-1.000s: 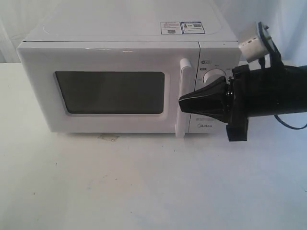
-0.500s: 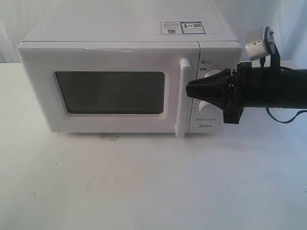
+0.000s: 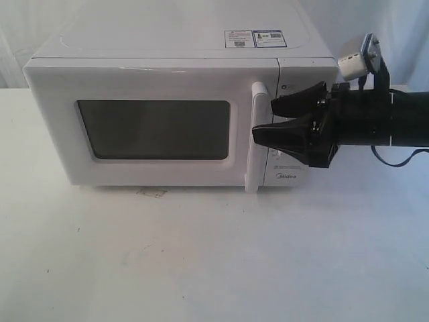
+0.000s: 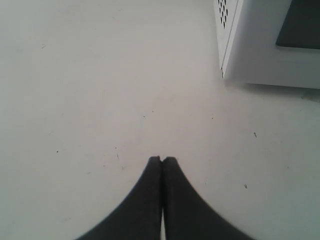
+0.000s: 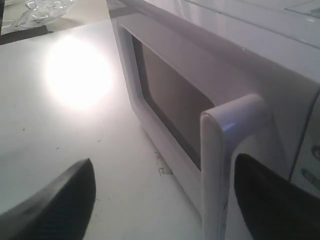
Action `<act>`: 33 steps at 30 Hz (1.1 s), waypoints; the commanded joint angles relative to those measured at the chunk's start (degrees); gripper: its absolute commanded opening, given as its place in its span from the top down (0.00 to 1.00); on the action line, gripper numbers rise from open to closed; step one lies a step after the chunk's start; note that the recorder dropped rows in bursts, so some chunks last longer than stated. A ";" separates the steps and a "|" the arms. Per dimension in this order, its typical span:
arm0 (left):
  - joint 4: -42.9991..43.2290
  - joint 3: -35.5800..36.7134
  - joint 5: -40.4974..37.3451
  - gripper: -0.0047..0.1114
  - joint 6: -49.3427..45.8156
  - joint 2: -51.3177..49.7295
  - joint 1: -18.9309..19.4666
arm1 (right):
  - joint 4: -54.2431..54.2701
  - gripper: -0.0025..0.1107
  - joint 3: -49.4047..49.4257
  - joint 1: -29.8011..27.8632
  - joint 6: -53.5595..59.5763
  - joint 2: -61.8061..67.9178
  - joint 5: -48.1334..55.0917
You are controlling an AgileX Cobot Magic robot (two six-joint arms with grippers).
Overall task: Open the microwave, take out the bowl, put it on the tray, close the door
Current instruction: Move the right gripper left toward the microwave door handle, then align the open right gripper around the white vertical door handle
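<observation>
At right of centre in the exterior view: right gripper (image 3: 264,121), jaws apart, either side of the door handle (image 3: 257,168), long axis vertical, not yet clamped. Door (image 3: 53,121) shut on the microwave (image 3: 167,60); bowl unseen, presumably inside. Left gripper (image 4: 162,160) pressed together, farther off over the bare white table (image 3: 201,255); ample swing room in front.

Bright washed-out exterior view, soft even light, white microwave (image 3: 167,74) blending into pale backdrop (image 3: 20,33), faint shadow under it on the worktop (image 3: 201,255), big blown-out glare patch on worktop in right wrist view, near jaws dark and out of focus in both wrist views
</observation>
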State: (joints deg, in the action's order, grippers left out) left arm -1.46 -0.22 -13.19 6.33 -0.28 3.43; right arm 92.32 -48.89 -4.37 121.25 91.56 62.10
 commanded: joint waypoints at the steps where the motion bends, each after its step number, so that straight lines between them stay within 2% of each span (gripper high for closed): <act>1: -0.27 0.22 -0.10 0.96 -0.16 0.28 -0.14 | -0.51 0.35 -0.96 1.11 1.67 0.00 -1.27; 4: -0.27 0.22 -0.10 0.96 -0.16 0.28 -0.14 | -1.30 0.35 -0.96 1.63 1.67 0.00 -5.65; 8: -0.27 0.22 -0.10 0.96 -0.16 0.28 -0.14 | -0.41 0.35 -1.12 1.73 1.67 0.00 -5.65; 17: -0.27 0.22 -0.10 0.96 -0.16 0.28 -0.14 | 3.55 0.35 -1.55 2.09 1.67 2.57 -0.59; 33: -0.27 0.22 -0.10 0.96 -0.16 0.28 -0.14 | 7.32 0.37 -5.19 5.62 1.67 9.06 -1.03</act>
State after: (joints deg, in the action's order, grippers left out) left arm -1.46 -0.22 -13.19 6.33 -0.28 3.43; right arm 95.61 -51.88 -0.58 121.25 98.35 63.11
